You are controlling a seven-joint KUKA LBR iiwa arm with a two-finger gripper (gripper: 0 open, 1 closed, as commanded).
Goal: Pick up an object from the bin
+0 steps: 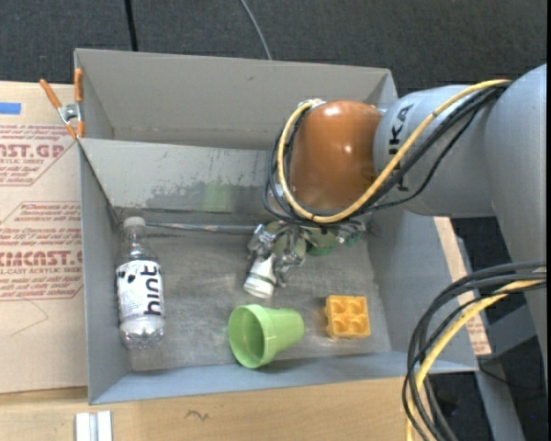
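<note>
My gripper (269, 263) hangs below the arm's orange cover, near the middle of the bin floor. A light green plastic cup (263, 334) lies on its side just in front of it, its mouth turned to the left. To the cup's right sits a small yellow studded brick (347, 317). A bit of a green thing (323, 244) peeks out from under the arm right behind the gripper, most of it hidden.
A clear water bottle with a white "hint" label (140, 294) lies along the bin's left wall. The arm and its cables cover the back right part of the bin.
</note>
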